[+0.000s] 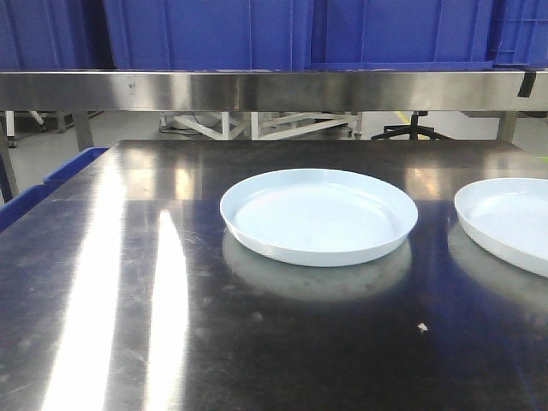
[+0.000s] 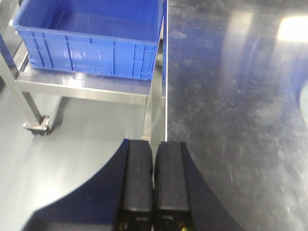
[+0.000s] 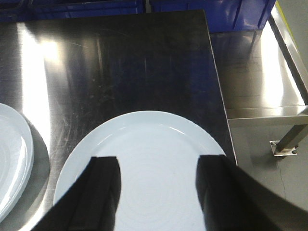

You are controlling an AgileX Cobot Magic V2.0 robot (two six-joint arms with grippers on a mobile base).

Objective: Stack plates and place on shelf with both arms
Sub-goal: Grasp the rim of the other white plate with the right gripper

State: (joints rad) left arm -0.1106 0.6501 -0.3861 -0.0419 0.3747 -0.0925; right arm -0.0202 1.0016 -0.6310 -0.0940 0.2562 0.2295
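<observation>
Near the middle of the front view, the first plate [image 1: 318,214] lies flat on the dark steel table [image 1: 128,282], rim up. Its twin, the second plate [image 1: 509,218], lies to its right and is cut off by the frame's right edge. The two are apart, with a strip of tabletop between them.

In the right wrist view the second plate fills the lower centre, close to the table's right edge. The right gripper [image 3: 159,161] hangs over it with its fingers spread wide; they do not touch the plate.

The left gripper [image 2: 154,147], at the bottom of its wrist view, has its fingers pressed together over the table's left edge. At upper left there, a blue crate [image 2: 86,43] sits on a lower steel rack [image 2: 86,86].

Across the top of the front view runs a steel shelf [image 1: 274,90] carrying blue bins [image 1: 214,34].
</observation>
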